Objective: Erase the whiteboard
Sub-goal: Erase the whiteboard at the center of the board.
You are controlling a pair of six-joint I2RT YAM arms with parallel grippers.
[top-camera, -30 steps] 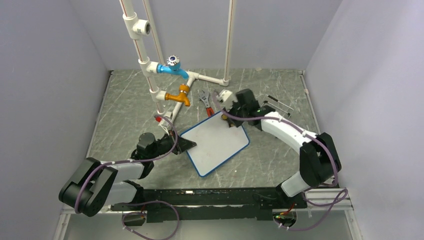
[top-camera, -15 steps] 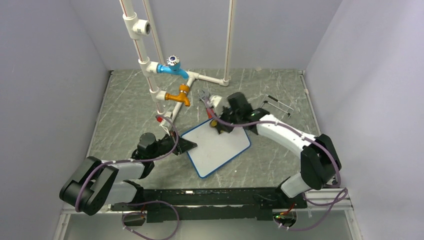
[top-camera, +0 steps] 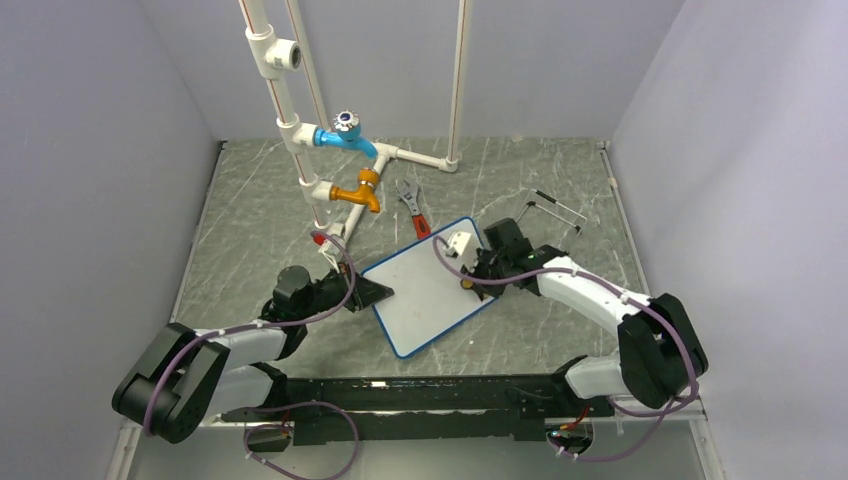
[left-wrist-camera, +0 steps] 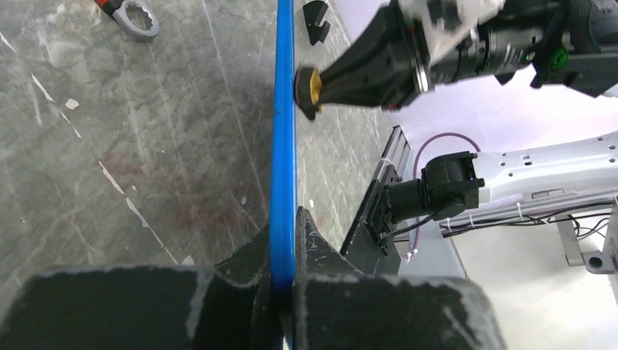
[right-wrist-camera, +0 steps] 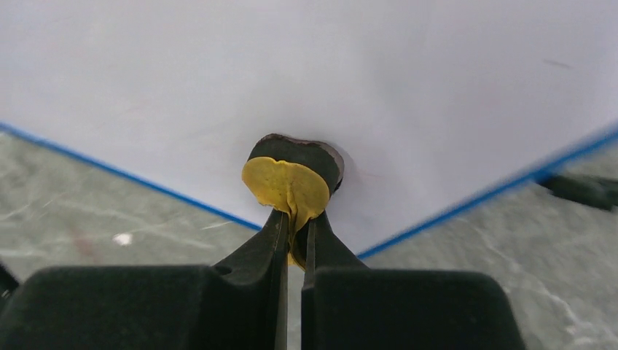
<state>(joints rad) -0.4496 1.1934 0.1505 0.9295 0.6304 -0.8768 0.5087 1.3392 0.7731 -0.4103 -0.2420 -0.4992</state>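
The whiteboard lies tilted on the table, blue-framed, its face plain white with faint reddish traces. My left gripper is shut on the board's left edge; in the left wrist view the blue frame runs edge-on between the fingers of this gripper. My right gripper is shut on a small yellow-and-black eraser pad, pinched between the tips of that gripper. The pad presses on the board near its right corner. The same pad touches the board in the left wrist view.
White pipes rise at the back with a blue valve and an orange tap. A red-handled wrench lies just beyond the board. A thin metal frame tool with black grips rests at the back right.
My right gripper swept the eraser from the board's far corner across the face toward its near right edge. The left gripper and the board stayed put.
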